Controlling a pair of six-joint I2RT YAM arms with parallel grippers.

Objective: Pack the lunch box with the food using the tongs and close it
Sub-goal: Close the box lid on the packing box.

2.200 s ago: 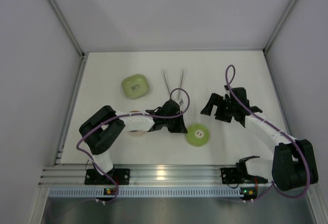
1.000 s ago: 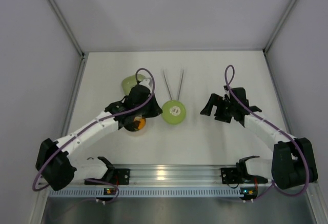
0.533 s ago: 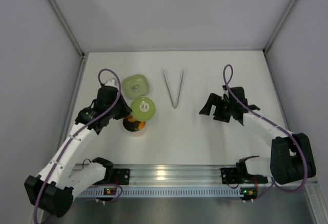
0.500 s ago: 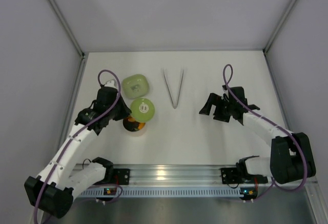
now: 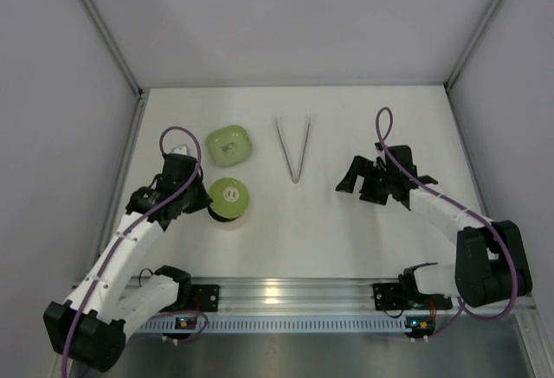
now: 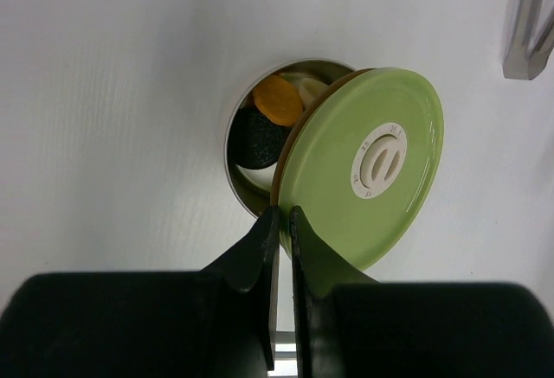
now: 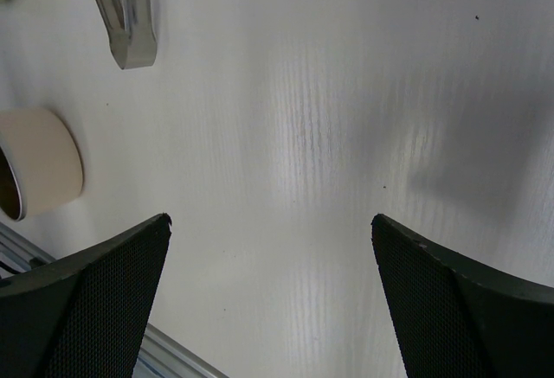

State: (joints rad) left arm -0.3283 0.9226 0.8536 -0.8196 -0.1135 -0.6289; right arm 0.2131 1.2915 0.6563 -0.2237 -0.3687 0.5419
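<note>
The left gripper [image 6: 281,218] has its jaws pressed narrow on the edge of the green lid [image 6: 378,163], pinching only a thin bit of rim. The lid hangs tilted over the lunch box [image 6: 230,160] and is not seated. A crescent of the box remains uncovered on one side, showing the food [image 6: 277,99], an orange piece beside a black one.

The box stands on the tabletop [image 5: 346,240], left of the middle and towards the near edge. A pale green dish [image 5: 228,144] sits just beyond it.

The step in hand looks like closing. To do it well, the wrist should level the lid and slide it across until its edge lines up with the box rim all round. Only then should it lower and let go. Released while tilted, the lid would probably slip off. The orange piece lies close to the rim and may catch.

The right gripper [image 7: 269,222] hangs wide and empty over bare tabletop towards the right edge. The tongs [image 5: 294,176] lie near the middle, towards the far edge.
</note>
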